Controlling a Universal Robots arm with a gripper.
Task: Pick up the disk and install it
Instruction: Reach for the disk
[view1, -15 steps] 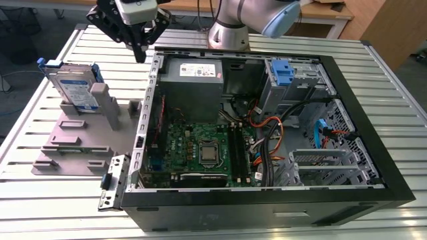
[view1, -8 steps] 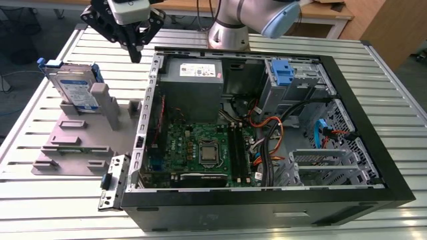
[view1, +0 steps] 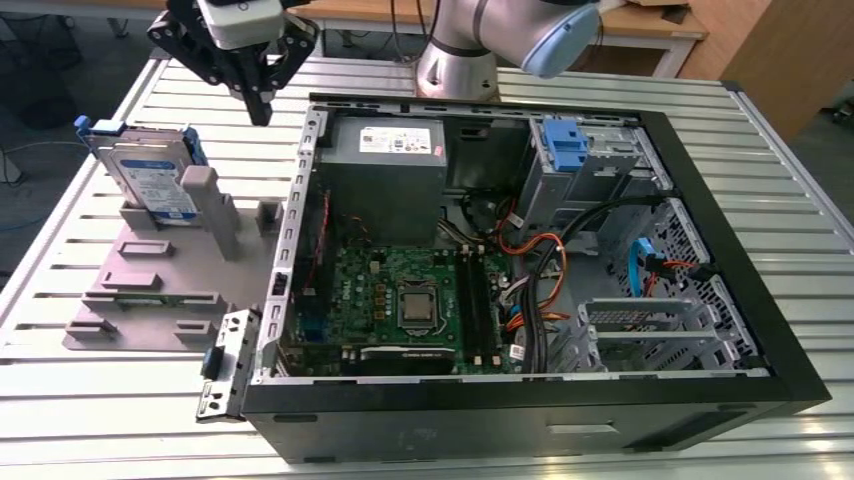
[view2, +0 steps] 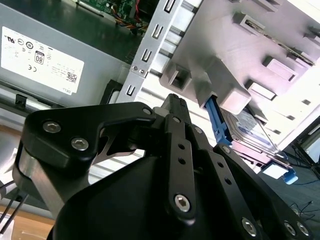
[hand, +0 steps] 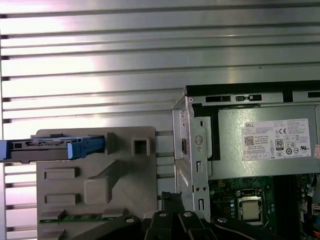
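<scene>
Silver disk (view1: 147, 185) upright in grey holder (view1: 147, 300) — black jaws closed, empty, nearby, apart from it

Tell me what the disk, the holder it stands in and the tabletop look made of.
The disk: silver metal casing with a paper-looking label; its blue rails look like smooth plastic.
The holder: matte grey, uniform and blocky, probably plastic, possibly printed; the look leaves it open.
The tabletop: ribbed silver slats with a bright sheen, likely aluminium profile.
</scene>
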